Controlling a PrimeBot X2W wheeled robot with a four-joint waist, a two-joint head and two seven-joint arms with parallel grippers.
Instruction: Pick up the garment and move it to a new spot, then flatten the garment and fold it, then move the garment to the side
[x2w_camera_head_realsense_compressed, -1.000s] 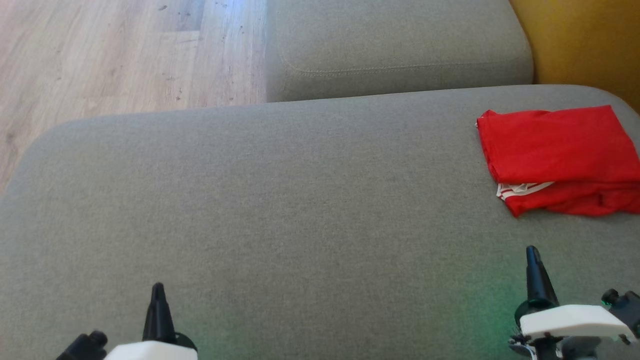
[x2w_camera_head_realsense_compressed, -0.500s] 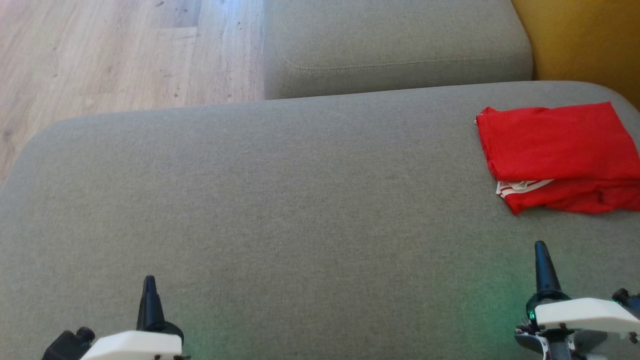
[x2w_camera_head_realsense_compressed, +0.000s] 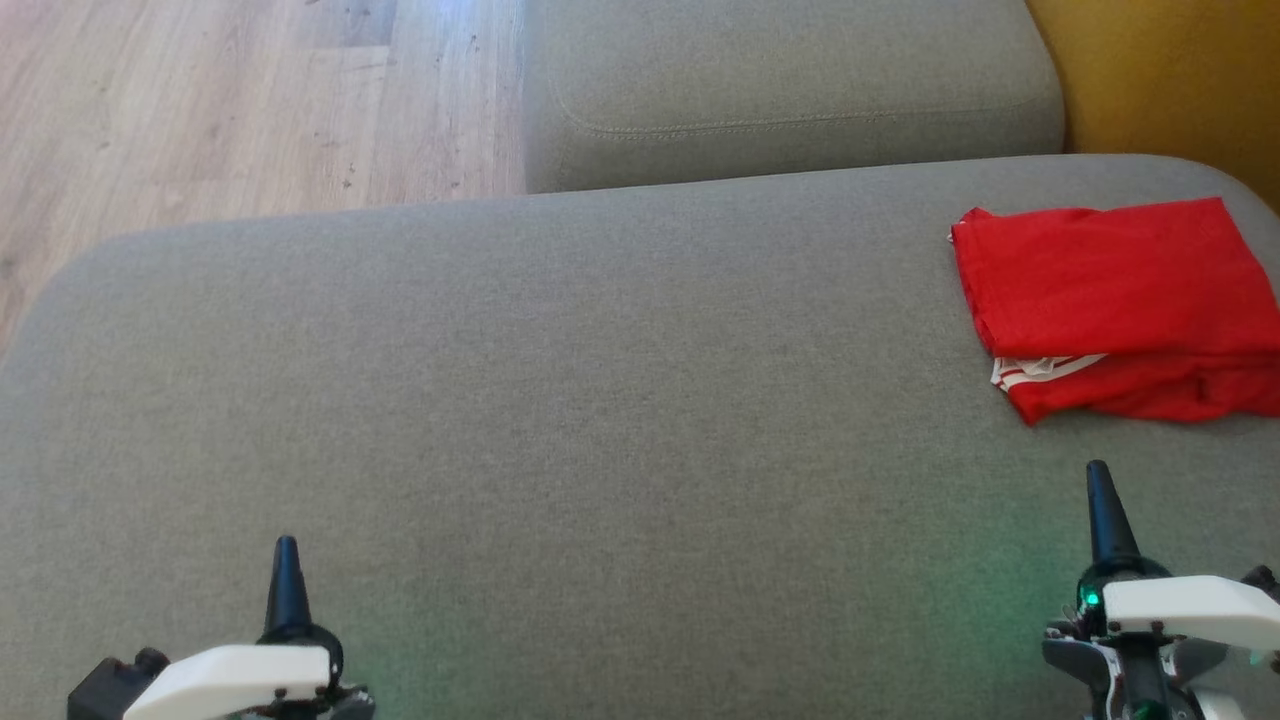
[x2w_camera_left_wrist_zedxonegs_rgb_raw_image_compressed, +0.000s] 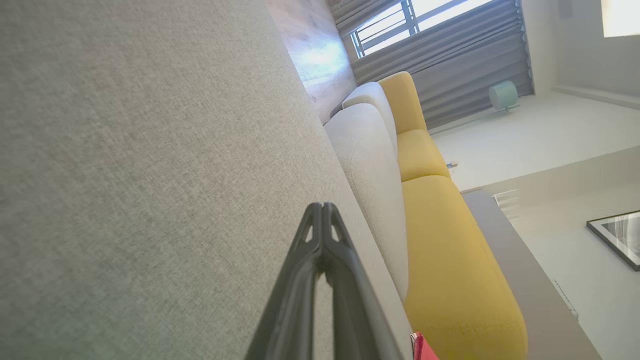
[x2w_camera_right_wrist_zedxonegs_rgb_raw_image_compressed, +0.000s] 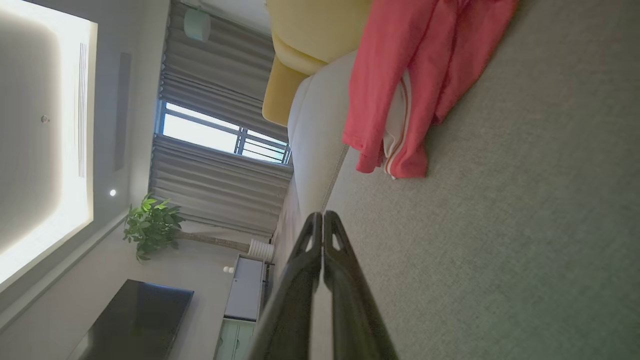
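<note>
On sofa (x2w_camera_head_realsense_compressed: 600, 420), far right corner: garment (x2w_camera_head_realsense_compressed: 1120, 300) lies folded, red, white trim peeking at near edge. Over last second both arms drift outward, left gripper (x2w_camera_head_realsense_compressed: 287, 548) leftward, right gripper (x2w_camera_head_realsense_compressed: 1098, 472) rightward; view tilts slightly, garment keeps its place on sofa. Both grippers pressed together, empty, neither touching garment. Judgement: fold and side move look done, arms retiring to rest
</note>
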